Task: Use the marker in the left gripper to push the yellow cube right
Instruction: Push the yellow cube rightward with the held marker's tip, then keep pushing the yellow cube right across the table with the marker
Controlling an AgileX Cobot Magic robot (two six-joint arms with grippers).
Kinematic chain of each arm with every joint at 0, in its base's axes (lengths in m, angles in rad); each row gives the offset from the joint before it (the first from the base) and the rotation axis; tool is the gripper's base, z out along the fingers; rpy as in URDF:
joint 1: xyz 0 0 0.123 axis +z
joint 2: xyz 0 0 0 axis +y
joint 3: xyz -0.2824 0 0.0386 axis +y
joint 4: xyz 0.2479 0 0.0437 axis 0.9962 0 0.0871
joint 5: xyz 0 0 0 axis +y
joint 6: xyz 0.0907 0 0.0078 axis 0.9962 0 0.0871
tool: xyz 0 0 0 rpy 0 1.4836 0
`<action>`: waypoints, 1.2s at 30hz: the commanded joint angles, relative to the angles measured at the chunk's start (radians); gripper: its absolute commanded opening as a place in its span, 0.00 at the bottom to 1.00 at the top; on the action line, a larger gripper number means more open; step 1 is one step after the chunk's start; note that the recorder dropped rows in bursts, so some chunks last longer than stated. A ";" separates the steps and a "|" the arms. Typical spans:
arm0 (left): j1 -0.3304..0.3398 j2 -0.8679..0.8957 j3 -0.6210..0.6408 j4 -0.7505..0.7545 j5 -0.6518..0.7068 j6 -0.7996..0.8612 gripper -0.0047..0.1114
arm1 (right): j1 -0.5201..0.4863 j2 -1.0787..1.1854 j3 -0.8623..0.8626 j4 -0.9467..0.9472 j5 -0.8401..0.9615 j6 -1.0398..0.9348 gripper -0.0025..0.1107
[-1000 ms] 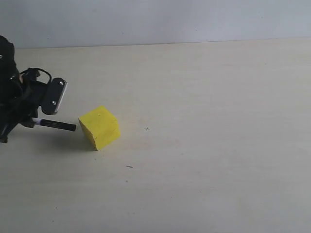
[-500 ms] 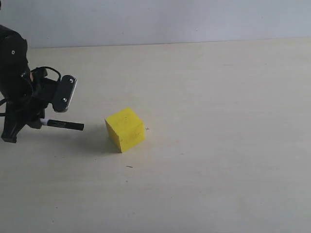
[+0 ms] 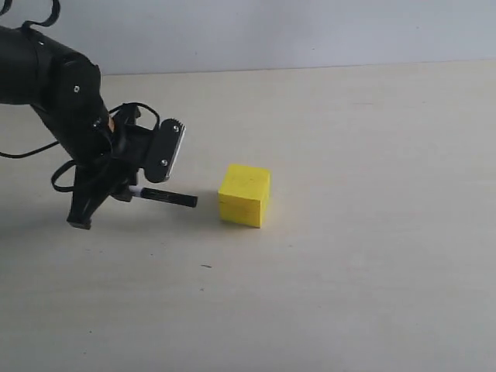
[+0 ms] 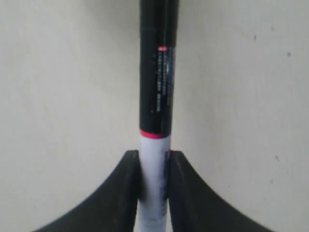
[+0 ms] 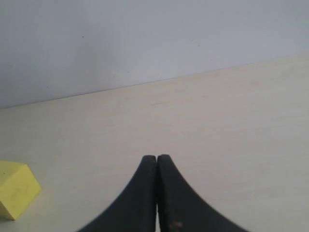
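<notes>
The yellow cube (image 3: 245,194) sits on the pale table, and its corner also shows in the right wrist view as the yellow cube (image 5: 15,193). My left gripper (image 3: 130,191) is shut on the marker (image 3: 166,196), which lies nearly level and points right at the cube. A small gap separates the marker's black tip from the cube's left face. In the left wrist view the left gripper (image 4: 154,162) clamps the white barrel of the marker (image 4: 156,87), whose black cap points away. My right gripper (image 5: 157,162) is shut and holds nothing; the exterior view does not show it.
The pale table (image 3: 356,232) stretches right of the cube up to a grey wall (image 3: 310,31) at the back. Black cables (image 3: 31,151) loop off the left arm. Small dark specks (image 3: 206,266) mark the tabletop.
The yellow cube has slid to the right and turned a little. My left arm followed it rightwards with the marker still held.
</notes>
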 commanded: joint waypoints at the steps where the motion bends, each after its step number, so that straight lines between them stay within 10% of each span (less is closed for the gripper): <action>1: 0.075 0.000 -0.006 0.022 0.063 -0.026 0.04 | 0.000 -0.005 0.005 -0.004 -0.008 -0.004 0.02; 9: 0.085 0.000 -0.006 0.015 -0.026 -0.031 0.04 | 0.000 -0.005 0.005 -0.004 -0.008 -0.004 0.02; 17: -0.146 0.055 -0.023 0.015 -0.085 -0.109 0.04 | 0.000 -0.005 0.005 -0.004 -0.008 -0.004 0.02; 29: -0.013 0.048 -0.046 0.180 -0.021 -0.153 0.04 | 0.000 -0.005 0.005 -0.004 -0.008 -0.004 0.02; 36: -0.098 0.078 -0.046 0.111 -0.109 -0.147 0.04 | 0.000 -0.005 0.005 -0.004 -0.008 -0.004 0.02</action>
